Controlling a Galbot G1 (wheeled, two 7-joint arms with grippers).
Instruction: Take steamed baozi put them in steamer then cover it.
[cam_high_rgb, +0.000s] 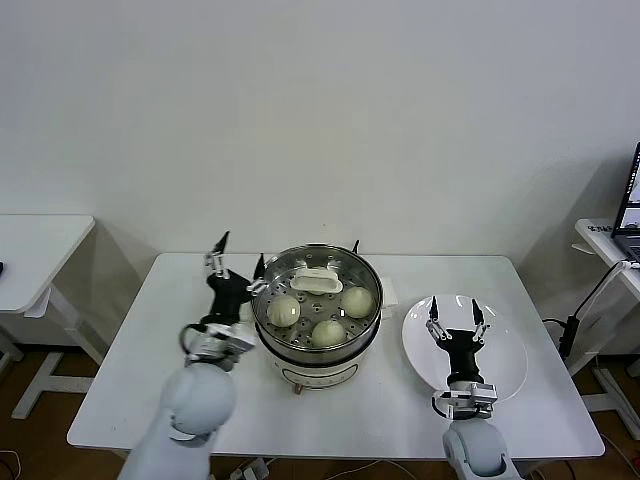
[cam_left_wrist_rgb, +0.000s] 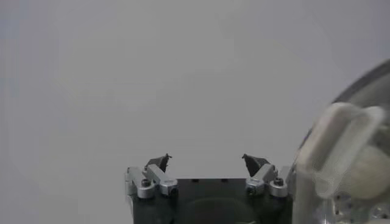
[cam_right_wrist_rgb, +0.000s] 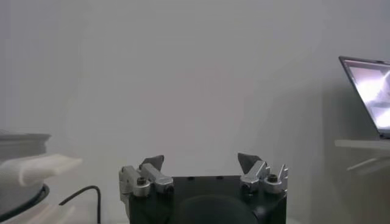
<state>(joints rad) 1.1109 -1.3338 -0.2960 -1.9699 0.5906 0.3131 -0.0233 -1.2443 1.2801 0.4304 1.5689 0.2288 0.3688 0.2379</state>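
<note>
The steamer (cam_high_rgb: 318, 352) stands in the middle of the table with the clear glass cover (cam_high_rgb: 300, 266) lying on it, cream handle (cam_high_rgb: 317, 280) on top. Through the glass I see three steamed baozi (cam_high_rgb: 284, 311) (cam_high_rgb: 328, 333) (cam_high_rgb: 358, 301) on the tray. My left gripper (cam_high_rgb: 241, 253) is open and empty just beside the steamer's left rim, fingers pointing forward. In the left wrist view the left gripper (cam_left_wrist_rgb: 207, 159) holds nothing, and the cover's handle (cam_left_wrist_rgb: 338, 146) is close by. My right gripper (cam_high_rgb: 455, 325) (cam_right_wrist_rgb: 201, 159) is open and empty above the white plate.
A white plate (cam_high_rgb: 505, 365) with nothing on it lies right of the steamer. The white table (cam_high_rgb: 120, 340) has bare room at the front and left. A second table (cam_high_rgb: 40, 240) stands at far left. A laptop (cam_high_rgb: 631, 200) (cam_right_wrist_rgb: 367, 91) sits on a side desk at far right.
</note>
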